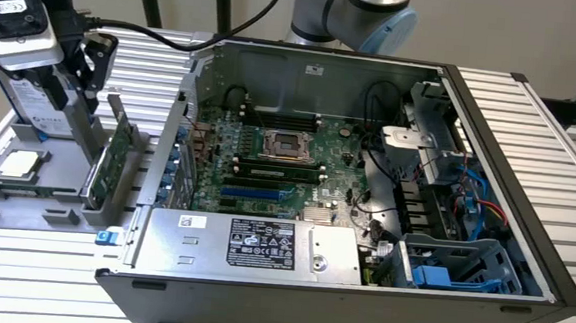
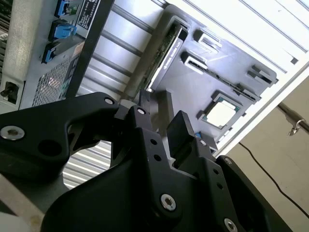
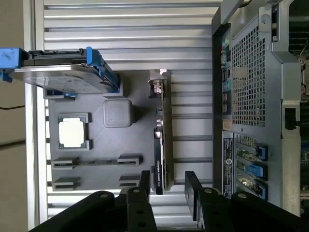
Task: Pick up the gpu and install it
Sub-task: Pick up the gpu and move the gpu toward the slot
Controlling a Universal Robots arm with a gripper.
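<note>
Black gripper spread open, empty. Thin green gpu card stands edgewise in grey moulded tray, directly under gripper. Probably light, stiff, fragile: pinch flat faces near upper edge.

PC case open; grey tray w/ CPU chip, HDD.

Plain beige wall behind; ribbed aluminium table; even indoor light.

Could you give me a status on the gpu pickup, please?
The gripper open, jaws poised over the gpu. Card on edge in the gray holder, ungrasped. Nearby hard drive stands apart.
</note>
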